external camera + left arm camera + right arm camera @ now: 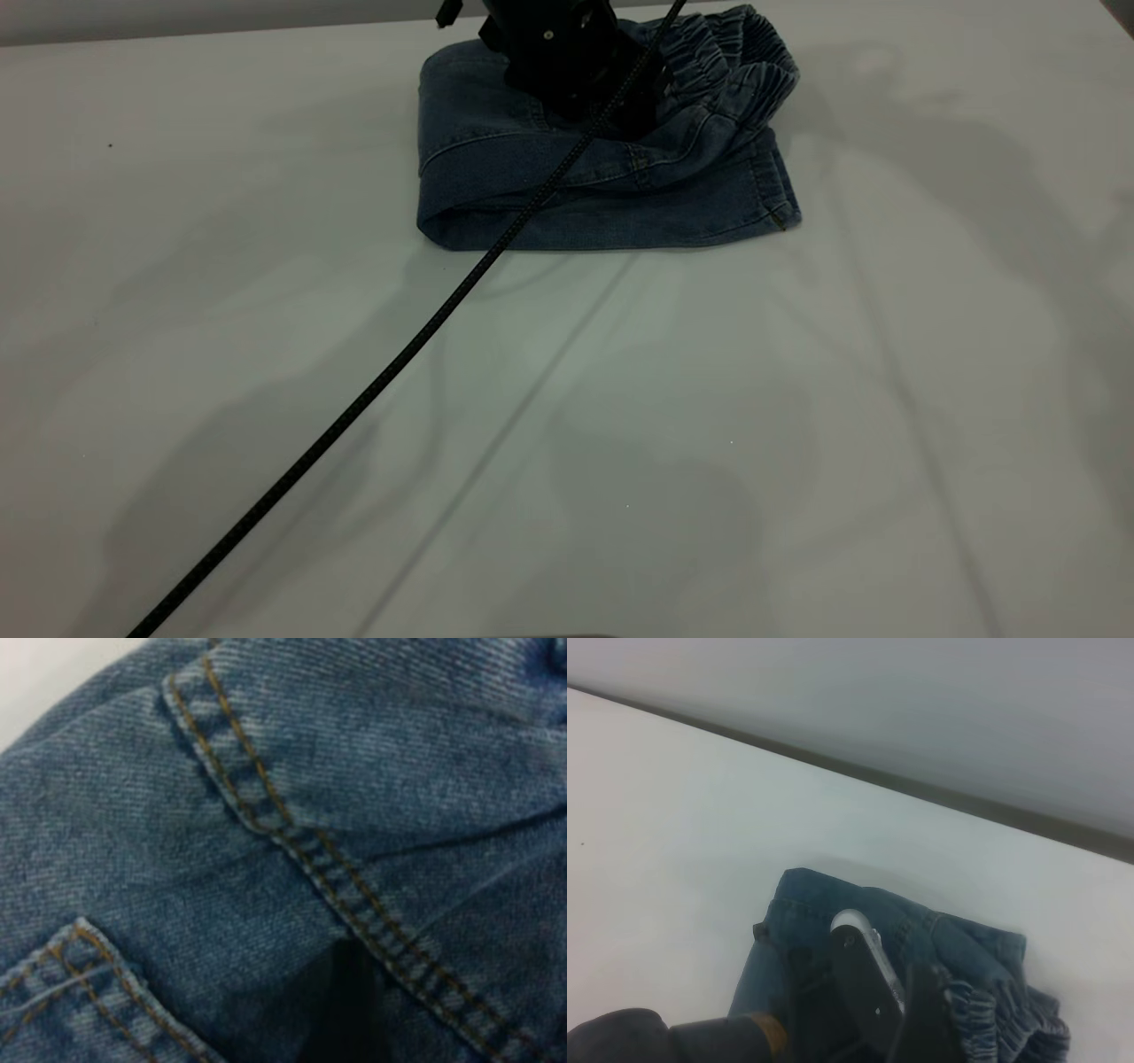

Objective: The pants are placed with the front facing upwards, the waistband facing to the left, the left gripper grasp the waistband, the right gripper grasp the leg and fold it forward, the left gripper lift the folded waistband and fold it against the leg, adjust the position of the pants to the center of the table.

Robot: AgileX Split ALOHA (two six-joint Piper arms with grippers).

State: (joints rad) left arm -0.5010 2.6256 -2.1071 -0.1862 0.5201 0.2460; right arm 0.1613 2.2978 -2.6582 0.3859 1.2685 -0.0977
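Note:
The blue denim pants [620, 195] lie folded into a thick rectangle at the far middle of the white table [567, 399]. Their ruffled waistband [735, 62] is bunched at the far right of the bundle. My left gripper [611, 111] is down on top of the fold, just left of the waistband, its tips sunk into the cloth. The left wrist view is filled with denim [266, 859] and tan stitching. From farther off, the right wrist view shows the pants [806, 904], the waistband [1001, 1019] and the left gripper [908, 1028] on them. My right gripper is out of view.
A thin black braided cable [354, 408] runs from the top edge of the exterior view, past the front of the pants, to the near left corner. The table's far edge [921, 788] meets a grey wall just behind the pants. Bare white tabletop lies in front of the bundle and to both sides.

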